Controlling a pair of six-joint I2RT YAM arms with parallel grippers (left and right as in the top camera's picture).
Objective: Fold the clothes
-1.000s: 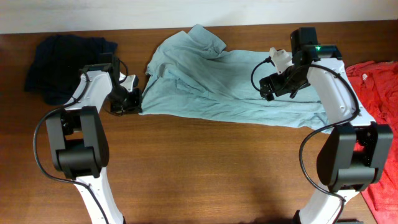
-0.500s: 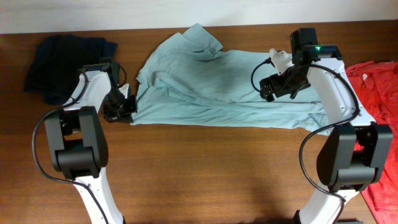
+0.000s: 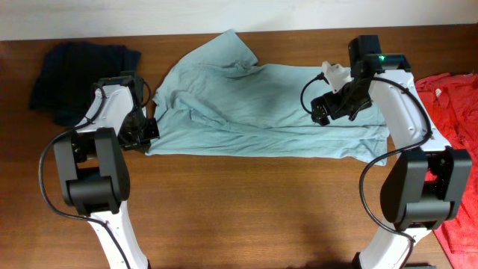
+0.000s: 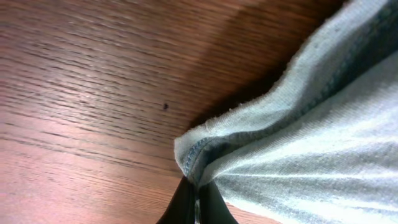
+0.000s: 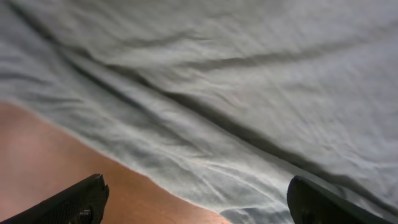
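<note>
A light blue t-shirt [image 3: 254, 101] lies spread across the wooden table, wrinkled, with a sleeve at the back centre. My left gripper [image 3: 146, 134] is shut on the shirt's front left corner; the left wrist view shows the hem [image 4: 249, 143] pinched between my black fingers [image 4: 198, 202] just above the wood. My right gripper [image 3: 323, 112] is open, fingers wide apart, hovering over the shirt's right part; the right wrist view shows cloth [image 5: 236, 93], the shirt's edge and some bare table below it.
A dark navy garment [image 3: 75, 71] lies bunched at the back left. A red garment [image 3: 459, 119] lies at the right edge. Bare wooden table [image 3: 246, 209] stretches in front of the shirt.
My left gripper has dragged the shirt's left corner toward the front and left, stretching the shirt flatter. The right arm has shifted slightly.
</note>
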